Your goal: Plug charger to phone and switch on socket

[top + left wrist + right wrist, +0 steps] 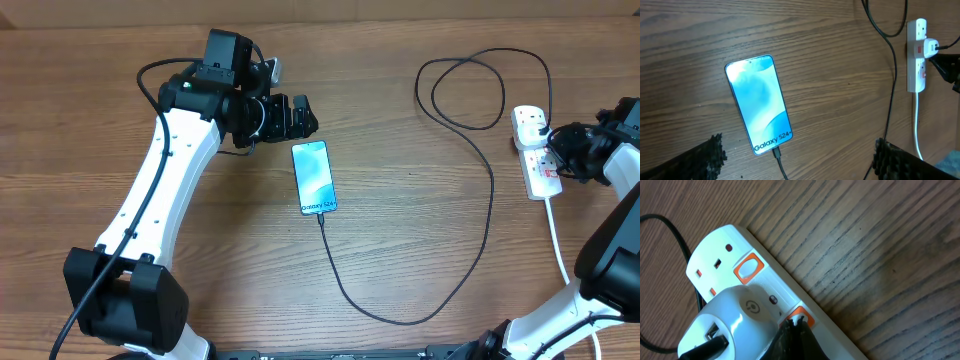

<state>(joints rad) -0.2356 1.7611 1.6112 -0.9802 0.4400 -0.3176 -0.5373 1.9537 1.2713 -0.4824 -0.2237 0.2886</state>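
Observation:
The phone [313, 178] lies face up mid-table with its screen lit [758, 102]. The black charger cable [490, 190] is plugged into its near short edge [776, 154]; it loops right and back to a white plug [735, 320] seated in the socket [537, 150]. My left gripper [295, 115] hovers open just behind the phone, its fingers [700, 160] wide apart with nothing between them. My right gripper [796, 325] is shut, its tips pressed on the socket's orange switch [802, 316] beside the plug. A second orange switch [748, 269] sits farther along.
The socket's thick white cord [556, 235] runs toward the front right edge. The cable forms a loop [470, 90] at the back right. Bare wood table [420, 240] lies between phone and socket.

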